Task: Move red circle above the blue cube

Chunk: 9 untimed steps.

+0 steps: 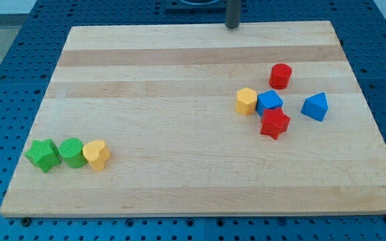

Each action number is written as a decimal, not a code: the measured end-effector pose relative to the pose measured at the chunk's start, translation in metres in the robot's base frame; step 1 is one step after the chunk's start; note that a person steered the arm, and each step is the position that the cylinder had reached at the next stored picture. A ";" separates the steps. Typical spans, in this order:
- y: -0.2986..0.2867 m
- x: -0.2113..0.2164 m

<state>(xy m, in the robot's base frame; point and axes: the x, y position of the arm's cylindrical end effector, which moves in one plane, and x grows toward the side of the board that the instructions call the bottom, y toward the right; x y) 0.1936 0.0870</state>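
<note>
Looking at the camera view, you see my tip (232, 26), a bare rod with no jaws, moving at the board's top edge while the red circle (281, 75) sits just up-right of the blue cube (269, 102), needing 1 leftward nudge.

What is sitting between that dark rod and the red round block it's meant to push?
Nothing visible. My tip is at the board's top edge, and only bare wood lies between it and the red circle, which already sits just above and right of the blue cube.
</note>
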 end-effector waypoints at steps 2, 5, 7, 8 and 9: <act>0.059 0.102; 0.072 0.168; 0.032 0.162; 0.016 0.149; -0.014 0.165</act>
<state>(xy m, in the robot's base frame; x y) 0.3586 0.0729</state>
